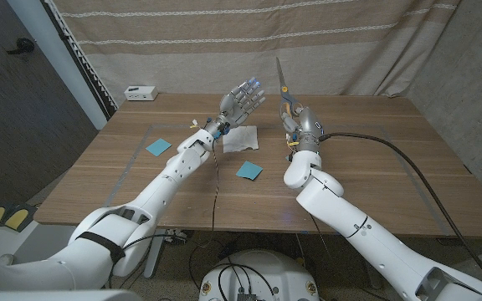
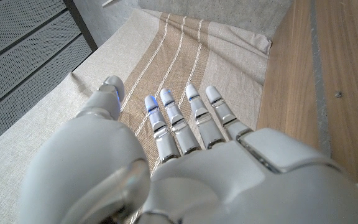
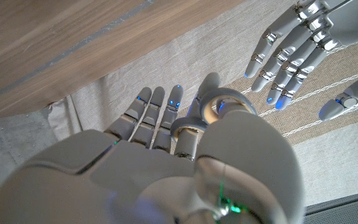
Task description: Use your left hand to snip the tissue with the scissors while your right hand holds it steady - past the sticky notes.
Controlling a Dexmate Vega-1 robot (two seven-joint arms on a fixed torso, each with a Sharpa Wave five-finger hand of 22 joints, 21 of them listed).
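Observation:
A white tissue (image 1: 241,139) lies flat on the wooden table (image 1: 350,159) near its middle. My left hand (image 1: 243,98) is raised above the tissue's far edge with its fingers spread and nothing in it; its palm (image 2: 185,168) shows to the head camera. My right hand (image 1: 298,122) is lifted to the right of the tissue and grips the scissors (image 1: 282,80), whose closed blades point up. In the right wrist view a grey handle loop (image 3: 214,104) sits on the right hand (image 3: 166,162), and the left hand (image 3: 303,50) is spread close beside it.
Two blue sticky notes lie on the table: one (image 1: 158,147) left of my left forearm, one (image 1: 248,170) in front of the tissue. A small white box (image 1: 141,92) stands at the far left corner. A striped curtain (image 1: 224,42) hangs behind the table.

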